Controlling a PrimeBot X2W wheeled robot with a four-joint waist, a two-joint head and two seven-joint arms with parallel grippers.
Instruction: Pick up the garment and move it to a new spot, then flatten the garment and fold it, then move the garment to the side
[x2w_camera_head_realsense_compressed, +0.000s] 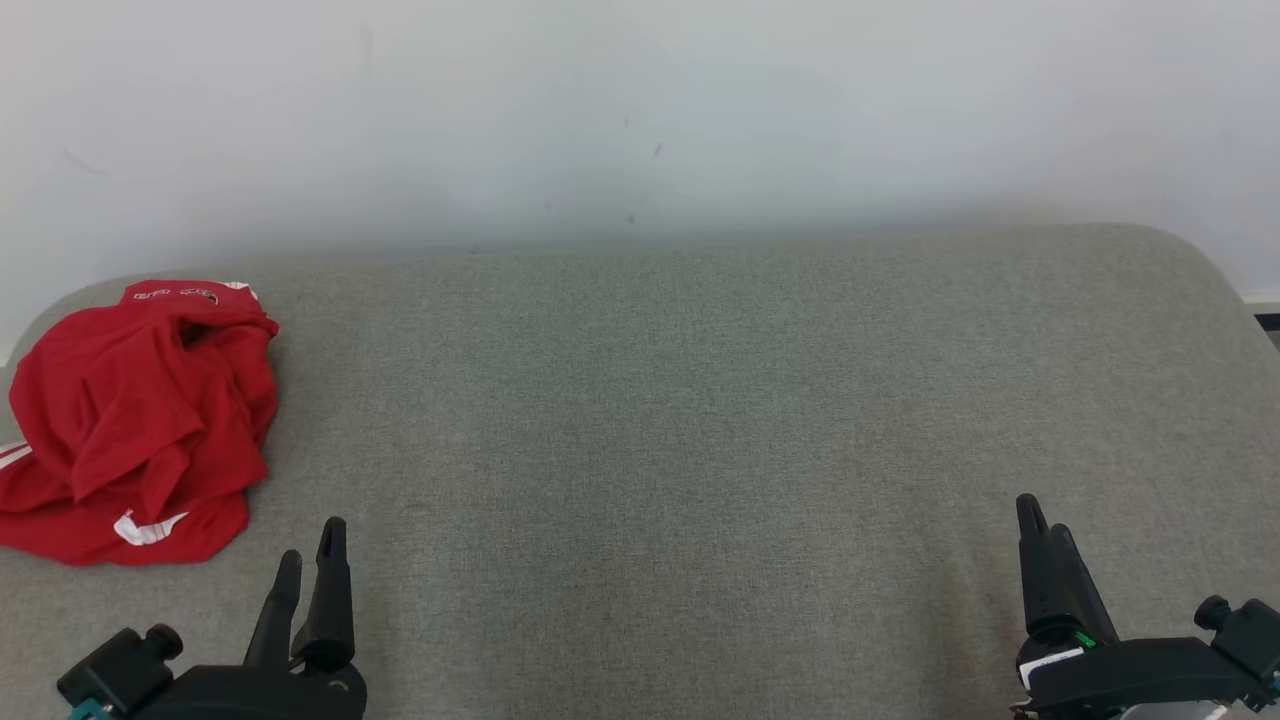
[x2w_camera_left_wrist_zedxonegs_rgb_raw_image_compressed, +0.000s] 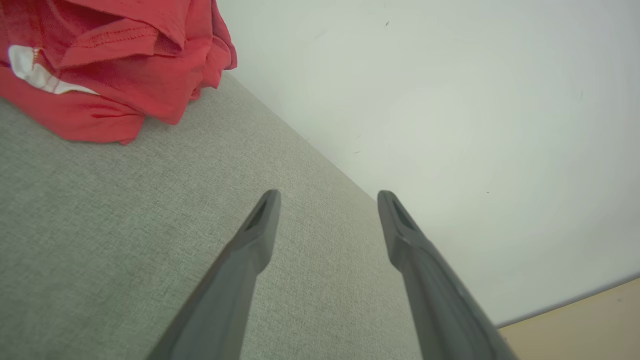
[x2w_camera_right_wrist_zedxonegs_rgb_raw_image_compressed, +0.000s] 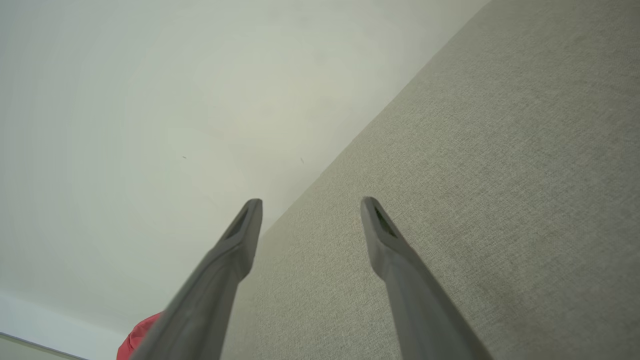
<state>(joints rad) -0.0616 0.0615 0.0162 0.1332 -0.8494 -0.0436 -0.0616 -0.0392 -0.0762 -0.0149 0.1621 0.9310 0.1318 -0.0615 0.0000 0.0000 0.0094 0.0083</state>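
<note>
The garment (x2w_camera_head_realsense_compressed: 135, 420) is a red shirt with white trim, lying crumpled in a heap at the far left of the grey fabric surface (x2w_camera_head_realsense_compressed: 650, 420). In the left wrist view the garment (x2w_camera_left_wrist_zedxonegs_rgb_raw_image_compressed: 110, 65) fills the upper left corner. My left gripper (x2w_camera_head_realsense_compressed: 312, 545) stands open at the lower left, just right of and nearer than the heap, with nothing between its fingers (x2w_camera_left_wrist_zedxonegs_rgb_raw_image_compressed: 260, 225). My right gripper (x2w_camera_head_realsense_compressed: 1040, 525) stands open and empty at the lower right, far from the shirt. A sliver of the garment (x2w_camera_right_wrist_zedxonegs_rgb_raw_image_compressed: 137, 337) peeks out at the bottom of the right wrist view.
A white wall (x2w_camera_head_realsense_compressed: 640, 120) rises behind the grey surface. The surface has rounded back corners; its right corner (x2w_camera_head_realsense_compressed: 1190, 250) curves down toward a strip of floor (x2w_camera_head_realsense_compressed: 1268, 322). Tan floor (x2w_camera_left_wrist_zedxonegs_rgb_raw_image_compressed: 575, 325) shows in the left wrist view.
</note>
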